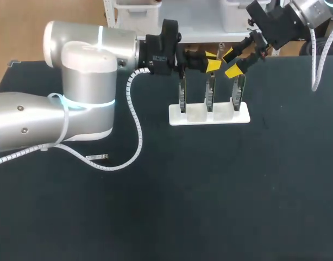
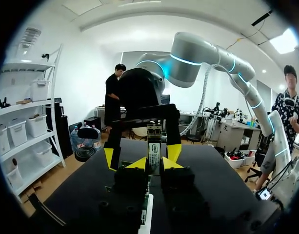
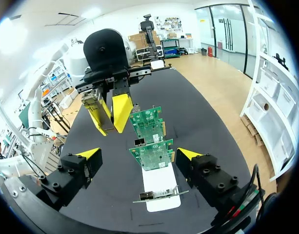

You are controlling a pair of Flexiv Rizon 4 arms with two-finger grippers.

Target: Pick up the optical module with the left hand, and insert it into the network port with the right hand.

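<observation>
My left gripper (image 2: 154,164) is shut on the optical module (image 2: 153,150), a slim silver bar with a label standing up between its yellow tips. In the head view this left gripper (image 1: 212,64) hovers above the middle card of the white stand (image 1: 208,115). My right gripper (image 1: 231,61) is open just to its right, both fingers to the right of the left gripper's tips. In the right wrist view the right gripper (image 3: 138,154) is open above the green network cards (image 3: 151,155), and the left gripper (image 3: 110,113) holds the module (image 3: 101,108) ahead of it.
Three network cards stand upright in the white stand near the table's far edge. A small silvery part (image 1: 95,158) lies on the black table (image 1: 209,196) by the left arm's cable. The left arm's big body (image 1: 85,81) covers the table's left side.
</observation>
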